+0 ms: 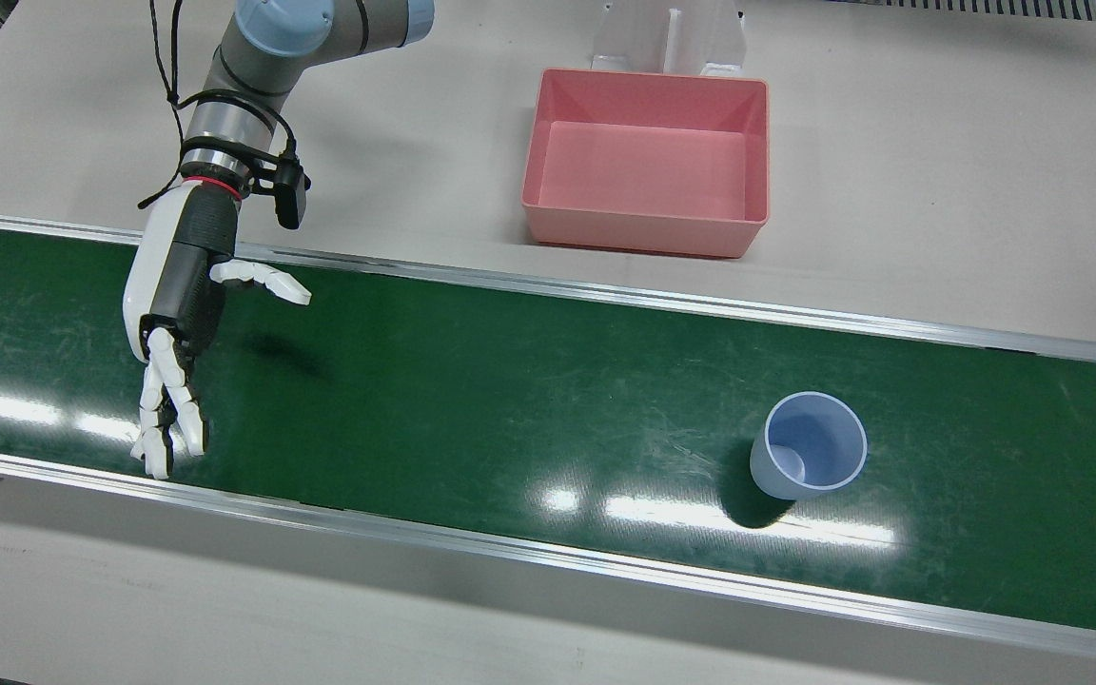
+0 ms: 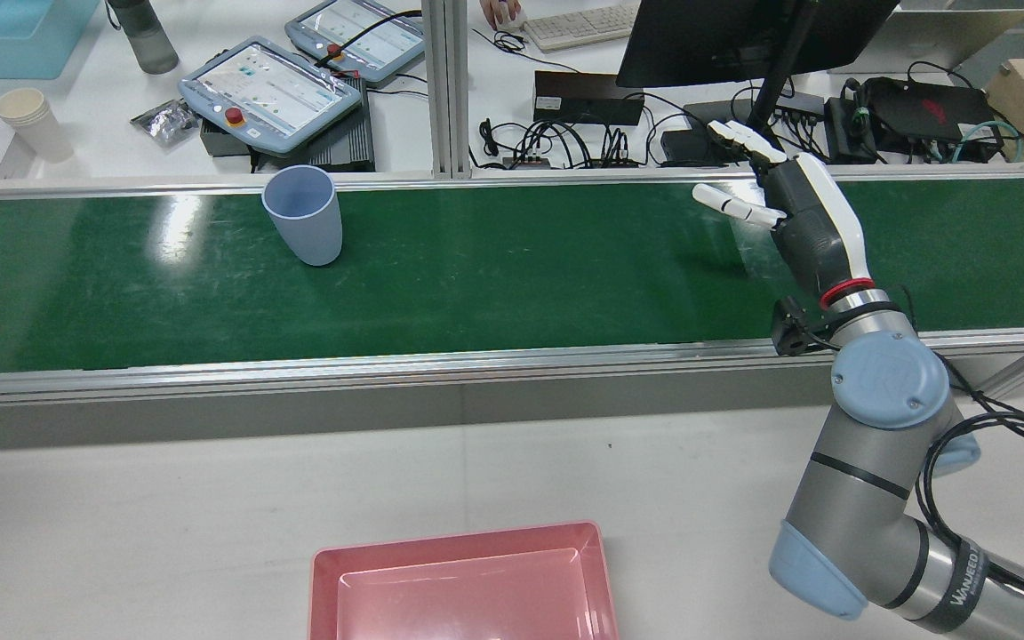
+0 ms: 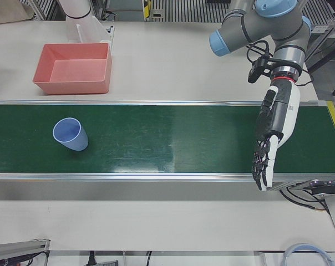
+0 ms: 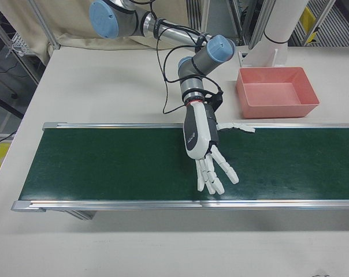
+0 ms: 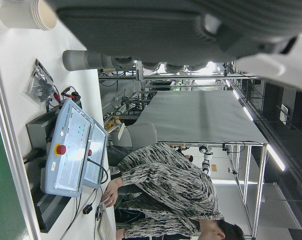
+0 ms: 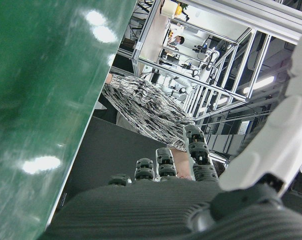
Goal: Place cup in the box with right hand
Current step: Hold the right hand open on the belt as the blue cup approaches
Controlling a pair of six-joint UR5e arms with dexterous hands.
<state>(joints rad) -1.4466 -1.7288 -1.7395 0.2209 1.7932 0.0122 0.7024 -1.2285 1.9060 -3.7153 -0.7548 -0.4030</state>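
Observation:
A light blue cup (image 1: 810, 447) (image 2: 303, 218) (image 3: 70, 134) stands upright on the green belt (image 1: 510, 400), with nothing touching it. The pink box (image 1: 648, 162) (image 2: 468, 587) (image 3: 73, 72) (image 4: 275, 92) sits on the grey table behind the belt and holds nothing. My right hand (image 1: 177, 304) (image 2: 796, 213) (image 4: 206, 144) hovers over the belt far from the cup, open, fingers spread and pointing at the belt's operator-side edge. My left hand (image 3: 273, 133) hangs open over the belt's other end, also far from the cup. Both hand views show a dark palm and the room beyond: the left hand (image 5: 181, 30) and the right hand (image 6: 141, 210).
Beyond the belt stand teach pendants (image 2: 272, 89), a stack of paper cups (image 2: 32, 120), a monitor (image 2: 743, 36) and cables. A white pedestal (image 1: 667, 38) rises behind the box. A person in a patterned top (image 5: 166, 185) sits at that far desk.

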